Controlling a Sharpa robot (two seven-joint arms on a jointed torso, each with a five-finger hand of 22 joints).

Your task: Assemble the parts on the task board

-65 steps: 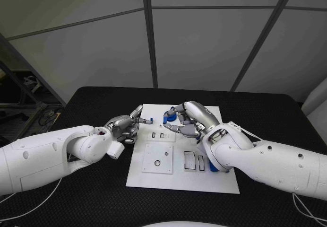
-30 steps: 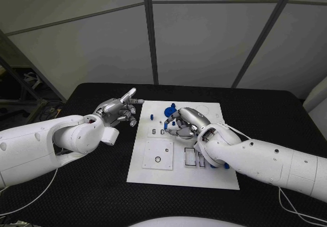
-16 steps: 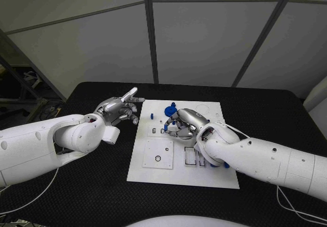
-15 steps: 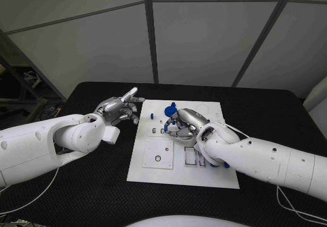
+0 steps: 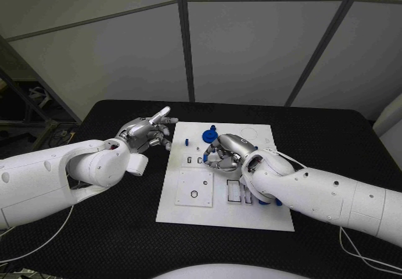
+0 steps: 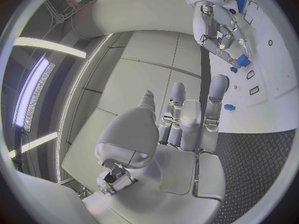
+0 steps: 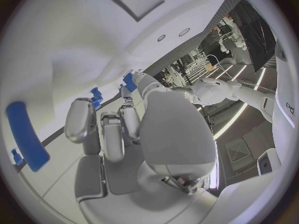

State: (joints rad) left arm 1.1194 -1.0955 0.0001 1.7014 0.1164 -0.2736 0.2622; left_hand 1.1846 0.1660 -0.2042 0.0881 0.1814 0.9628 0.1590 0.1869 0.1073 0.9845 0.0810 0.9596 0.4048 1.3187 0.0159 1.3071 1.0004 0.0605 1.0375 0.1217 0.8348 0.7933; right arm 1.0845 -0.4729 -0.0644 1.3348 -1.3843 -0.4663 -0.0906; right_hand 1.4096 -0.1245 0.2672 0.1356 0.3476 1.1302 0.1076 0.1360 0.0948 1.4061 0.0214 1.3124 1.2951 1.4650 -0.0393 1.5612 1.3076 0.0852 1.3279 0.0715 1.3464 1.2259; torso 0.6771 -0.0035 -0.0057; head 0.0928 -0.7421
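The white task board [image 5: 214, 215] lies in the middle of the black table. My right hand [image 5: 223, 152] is curled down over the board's small slots [image 5: 193, 160], pinching a small blue part [image 6: 243, 60] at its fingertips. My left hand [image 5: 149, 135] hovers just off the board's left edge, fingers spread and raised, holding nothing. A round blue part [image 5: 208, 136] and a smaller blue part [image 5: 186, 141] sit on the board's far side, between the two hands. A long blue bar [image 7: 28, 134] lies on the board by my right forearm.
A raised square plate with a hole [image 5: 194, 195] and two rectangular slots [image 5: 239, 193] occupy the board's near half. Black table [image 5: 100, 232] surrounds the board on all sides. My right forearm [image 5: 318, 195] lies across the board's right side.
My left hand has pulled back from the board's edge and spread its fingers upward. My right hand has come down with the blue part onto the small slots. Little moved in the last half second.
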